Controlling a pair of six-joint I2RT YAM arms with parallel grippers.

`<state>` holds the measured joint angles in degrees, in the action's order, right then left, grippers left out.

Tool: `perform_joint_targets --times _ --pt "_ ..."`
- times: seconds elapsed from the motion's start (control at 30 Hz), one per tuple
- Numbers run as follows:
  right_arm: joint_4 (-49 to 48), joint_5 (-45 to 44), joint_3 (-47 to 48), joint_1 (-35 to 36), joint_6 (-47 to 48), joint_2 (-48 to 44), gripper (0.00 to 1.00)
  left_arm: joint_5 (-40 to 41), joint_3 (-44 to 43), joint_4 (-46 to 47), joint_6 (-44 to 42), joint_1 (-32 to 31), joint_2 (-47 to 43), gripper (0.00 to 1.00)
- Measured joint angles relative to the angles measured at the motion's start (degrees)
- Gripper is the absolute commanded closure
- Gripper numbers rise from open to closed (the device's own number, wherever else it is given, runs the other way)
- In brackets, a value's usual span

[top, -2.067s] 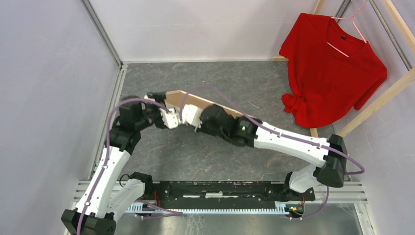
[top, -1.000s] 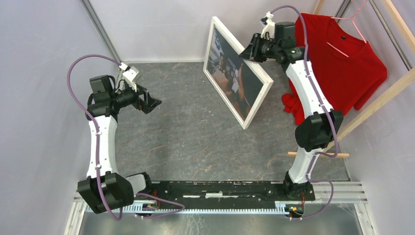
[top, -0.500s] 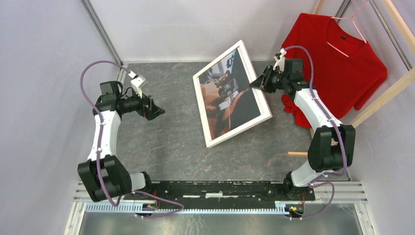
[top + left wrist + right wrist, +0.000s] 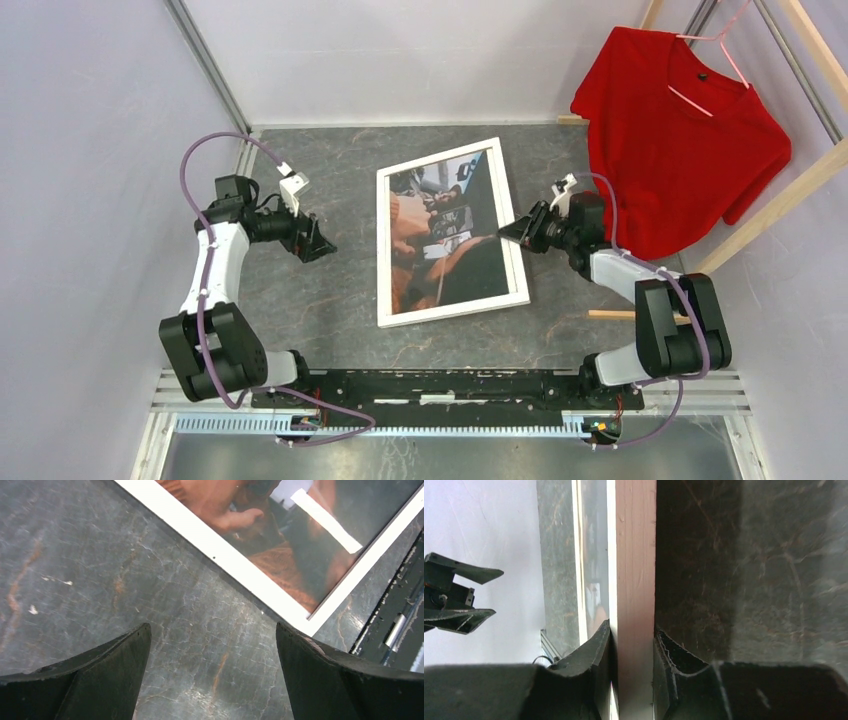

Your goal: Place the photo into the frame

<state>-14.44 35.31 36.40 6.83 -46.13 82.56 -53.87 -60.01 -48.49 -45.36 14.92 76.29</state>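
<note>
Since half a second back: the frame [image 4: 452, 310] has swung round and come down from its tilted stand. It now lies face up mid-counter, long sides running near to far. The right arm [image 4: 640, 285] has dropped low with it.

- Photo [image 4: 445, 240]: sits inside the frame behind its white rails, picture side up (dark and orange-red tones, hands and a phone).
- Right arm: elbow folded up near the base, forearm stretched leftward low over the counter [image 4: 330, 310], wrist level. Right jaws narrow, pinched on the frame's right rail at about mid-length; the wrist view shows the bare-wood edge clamped between both fingers. Whether that side rests on the counter or is held just off it, I can't tell.
- Left arm [image 4: 205, 290]: rises along the left wall, wrist bent right toward the frame. Left jaws spread wide, holding nothing, near the frame's left rail but apart from it.
- Red shirt [image 4: 680, 130]: on a hanger at the far right, against a wooden rack [image 4: 770, 200].
</note>
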Motion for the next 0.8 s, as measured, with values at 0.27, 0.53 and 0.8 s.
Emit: perform_joint_targets --times 0.27,0.53,0.8 --pt "-9.1 -0.7 -5.9 5.5 -1.6 4.1 0.67 1.5 3.4 -1.0 -1.6 0.0 1.2 0.0" --pt "-6.7 -8.4 -7.6 8.9 3.2 5.6 0.02 4.7 5.6 1.6 -1.2 0.0 1.0 0.0" --pt "3.1 -19.9 -4.1 9.9 10.7 1.2 0.02 8.2 7.2 7.4 4.4 0.0 -0.8 0.0"
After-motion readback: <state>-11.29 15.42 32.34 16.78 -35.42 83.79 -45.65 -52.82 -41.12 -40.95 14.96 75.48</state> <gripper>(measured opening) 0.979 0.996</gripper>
